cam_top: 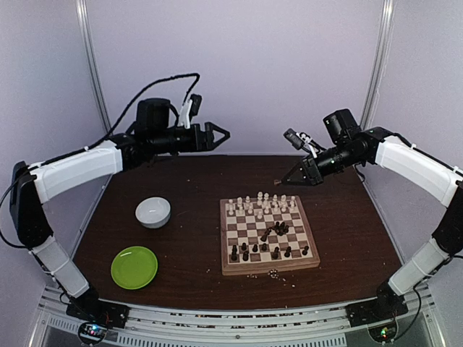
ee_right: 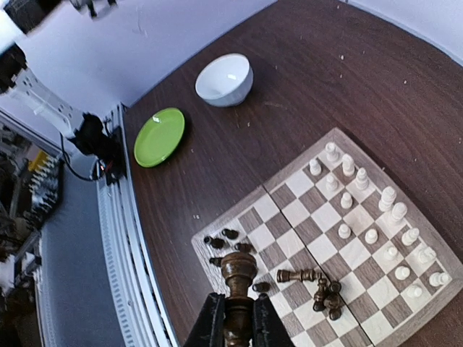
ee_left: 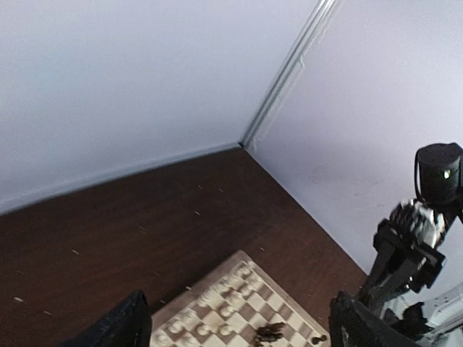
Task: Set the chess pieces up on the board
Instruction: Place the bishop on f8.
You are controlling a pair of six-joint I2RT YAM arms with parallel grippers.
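White bowl [cam_top: 153, 212]: upright on the table [cam_top: 181, 181], left of the board [cam_top: 268, 235]. Its inside shows only plain white.
Green plate [cam_top: 134, 267]: nearer the arm bases than the bowl and apart from it. Its surface is plain green.
Board: right of centre, carrying the chess pieces. Cream pieces [cam_top: 262, 204] stand along the far 2 rows. Dark pieces [cam_top: 264, 249] stand along the near rows, with gaps. A small heap of toppled dark ones [cam_top: 275, 230] lies mid-board. Pale crumbs [cam_top: 275, 273] lie on the table just beside the board's near edge.

Right gripper [cam_top: 287, 177]: in the air over the board's far edge, fingers [ee_right: 210, 325] drawn narrow on 1 dark chessman [ee_right: 239, 278]. The overhead view gives that chessman only as a speck at the tips. The right wrist view shows it plainly: tilted, upper part pinched from both sides, board below.

Left gripper [cam_top: 219, 137]: raised over the far-left table, well apart from the board, holding nothing. In the left wrist view its fingers [ee_left: 116, 329] are spread wide at the 2 bottom corners, with a corner of the board and cream pieces between them. The right arm [ee_left: 412, 246] shows at that view's right edge. Bowl and plate appear in the overhead and right wrist views only.
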